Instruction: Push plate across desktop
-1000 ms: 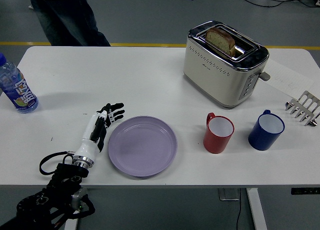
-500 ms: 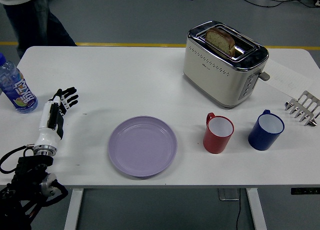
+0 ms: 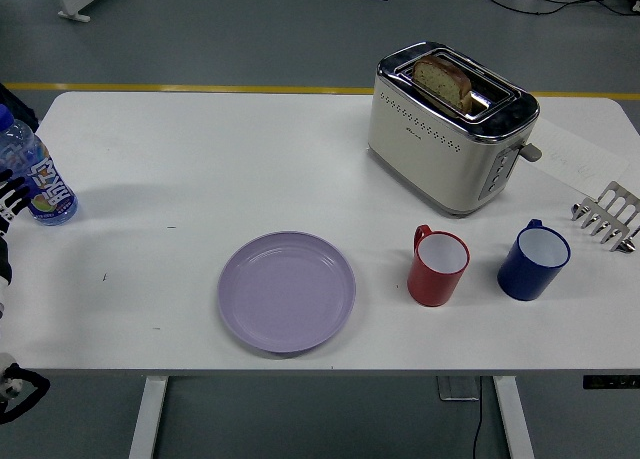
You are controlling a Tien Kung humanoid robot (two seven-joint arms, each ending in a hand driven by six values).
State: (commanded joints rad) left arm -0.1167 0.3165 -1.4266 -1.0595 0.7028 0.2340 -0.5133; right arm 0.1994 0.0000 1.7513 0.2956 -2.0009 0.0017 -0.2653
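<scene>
Nearby, red cup (image 3: 438, 268) beside plate (image 3: 286, 291)

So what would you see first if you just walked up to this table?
Probably the shiny toaster at the back right, with a slice of bread sticking out of its slot. Next, the big purple plate near the front middle, with a red cup and a blue cup to its right. A water bottle stands at the far left edge, with the robot hand barely showing beside it.

Even, bright overhead light fills my view. Soft shadows fall toward 7 o'clock beneath the toaster (image 3: 450, 127) and cups. Chrome glints mildly. The white table (image 3: 250, 169) stays sharp, without blur.
</scene>
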